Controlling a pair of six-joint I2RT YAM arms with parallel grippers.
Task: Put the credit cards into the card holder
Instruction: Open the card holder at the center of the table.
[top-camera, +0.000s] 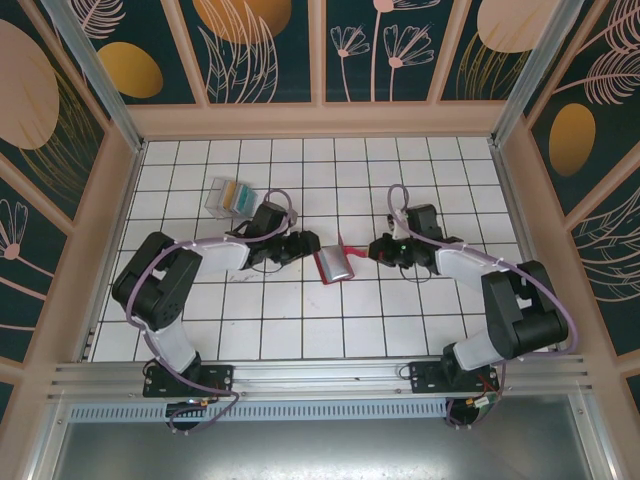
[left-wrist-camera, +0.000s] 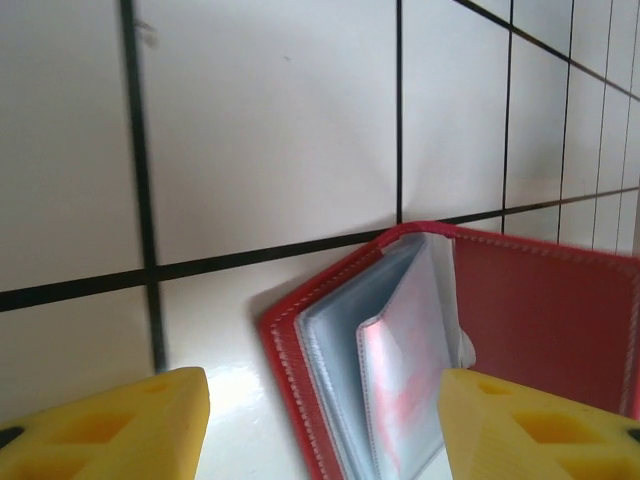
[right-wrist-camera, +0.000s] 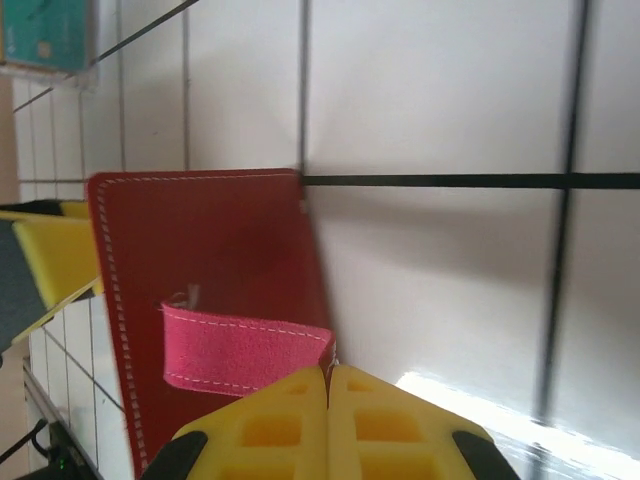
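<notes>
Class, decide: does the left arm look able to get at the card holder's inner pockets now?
Probably yes. The card holder lies open with its grey pockets facing the open left end effector, nothing between them; the right end effector seems to hold the cover up.

I work in a robot lab test cell, not a home or a shop. My table (top-camera: 300, 330) is a white board ruled with a black grid, boxed in by walls (top-camera: 260, 50) of printed leaf-and-flower panels in pale wooden frames. My left arm (top-camera: 165, 285) and right arm (top-camera: 510, 300) are bolted to a bare aluminium rail (top-camera: 320, 372) at the near edge, purple cables (top-camera: 571, 318) looping loose.
</notes>
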